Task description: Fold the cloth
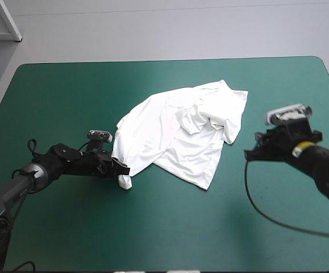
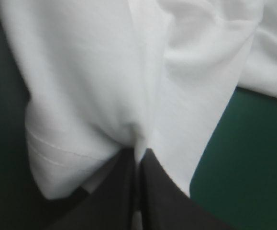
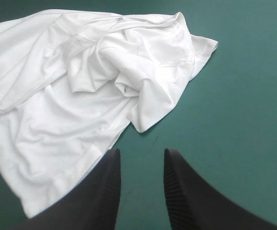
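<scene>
White and short-sleeved, one T-shirt (image 1: 175,136) lies half spread and rumpled near the middle of the teal-green surface (image 1: 67,91), seen from above. Two pincers are in view. The left pincer (image 1: 121,169) sits at the shirt's near left corner, where a small bunch of cloth hangs at its tips. The right pincer (image 1: 250,152) stands off the shirt's right side, apart from it, over the bare surface.

From the left wrist, the black fingers (image 2: 114,191) all but meet, with a fold of the T-shirt (image 2: 95,72) pinched between them. The cloth fans out ahead of the left pincer (image 2: 138,155), a stitched hem showing beside it.

From the right wrist, the right pincer (image 3: 140,155) has its fingers spread, with only the surface (image 3: 243,96) between them. The T-shirt (image 3: 71,91) lies ahead and off to one side, its hem corner well below the fingers and clear of them.
</scene>
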Robot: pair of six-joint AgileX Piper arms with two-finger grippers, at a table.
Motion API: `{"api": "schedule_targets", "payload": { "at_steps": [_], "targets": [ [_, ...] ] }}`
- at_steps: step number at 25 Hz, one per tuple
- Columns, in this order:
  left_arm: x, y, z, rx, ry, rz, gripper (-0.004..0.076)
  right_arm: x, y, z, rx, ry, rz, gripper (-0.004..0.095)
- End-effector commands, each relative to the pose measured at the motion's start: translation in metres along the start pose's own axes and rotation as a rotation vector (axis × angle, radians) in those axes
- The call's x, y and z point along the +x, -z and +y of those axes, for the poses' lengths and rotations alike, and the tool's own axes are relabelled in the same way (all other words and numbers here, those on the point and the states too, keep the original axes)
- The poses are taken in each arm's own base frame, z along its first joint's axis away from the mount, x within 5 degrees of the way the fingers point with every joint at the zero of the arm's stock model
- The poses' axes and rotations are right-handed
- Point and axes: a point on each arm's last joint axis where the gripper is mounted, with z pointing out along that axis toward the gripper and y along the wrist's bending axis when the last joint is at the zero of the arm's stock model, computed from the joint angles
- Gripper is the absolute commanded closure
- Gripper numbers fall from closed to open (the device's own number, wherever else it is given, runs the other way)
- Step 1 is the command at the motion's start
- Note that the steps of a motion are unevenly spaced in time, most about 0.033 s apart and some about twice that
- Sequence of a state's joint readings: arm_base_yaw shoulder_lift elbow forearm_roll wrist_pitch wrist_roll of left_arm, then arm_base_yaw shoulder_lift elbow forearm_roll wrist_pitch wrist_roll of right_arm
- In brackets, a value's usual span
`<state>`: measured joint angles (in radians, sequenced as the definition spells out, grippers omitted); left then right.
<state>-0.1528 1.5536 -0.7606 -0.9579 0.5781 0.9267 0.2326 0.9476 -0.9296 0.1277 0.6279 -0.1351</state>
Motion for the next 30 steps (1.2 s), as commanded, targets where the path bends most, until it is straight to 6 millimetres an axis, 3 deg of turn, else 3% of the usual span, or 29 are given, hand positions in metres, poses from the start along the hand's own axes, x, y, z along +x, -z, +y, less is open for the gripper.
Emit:
{"api": "schedule_targets", "payload": {
  "at_steps": [1, 4, 8, 11, 13, 14, 18, 20, 24, 30],
  "targets": [
    [-0.005, 0.01, -0.01, 0.032, -0.018, -0.023, 0.0705, -0.044, -0.055, -0.008, 0.011, -0.002, 0.026, 0.0596],
    [-0.005, 0.01, -0.01, 0.031, -0.019, -0.022, 0.0705, -0.07, -0.11, -0.025, 0.009, -0.059, 0.122, 0.0595],
    [-0.005, 0.01, -0.009, 0.029, -0.019, -0.023, 0.0705, -0.101, -0.16, -0.056, -0.017, -0.113, 0.17, 0.0595],
    [-0.005, 0.01, -0.009, 0.029, -0.019, -0.023, 0.0705, -0.114, -0.19, -0.073, 0.015, -0.076, 0.231, 0.0593],
    [-0.005, 0.01, -0.009, 0.029, -0.019, -0.023, 0.0705, -0.114, -0.213, -0.079, 0.03, -0.048, 0.308, 0.0578],
    [-0.005, 0.01, -0.009, 0.029, -0.019, -0.023, 0.0705, -0.114, -0.236, -0.083, 0.015, -0.044, 0.369, 0.0522],
    [-0.004, 0.01, -0.009, 0.03, -0.033, -0.011, 0.0705, -0.11, -0.283, -0.095, 0.027, -0.082, 0.382, 0.0353],
    [-0.004, 0.01, -0.009, 0.03, -0.033, -0.011, 0.0705, -0.102, -0.299, -0.097, 0.021, -0.081, 0.396, 0.0354],
    [-0.004, 0.01, -0.009, 0.03, -0.033, -0.011, 0.0705, -0.09, -0.312, -0.097, 0.012, -0.069, 0.428, 0.0354],
    [-0.004, 0.01, -0.009, 0.03, -0.033, -0.011, 0.0705, -0.081, -0.323, -0.096, -0.014, -0.075, 0.452, 0.0355]
  ]
}}
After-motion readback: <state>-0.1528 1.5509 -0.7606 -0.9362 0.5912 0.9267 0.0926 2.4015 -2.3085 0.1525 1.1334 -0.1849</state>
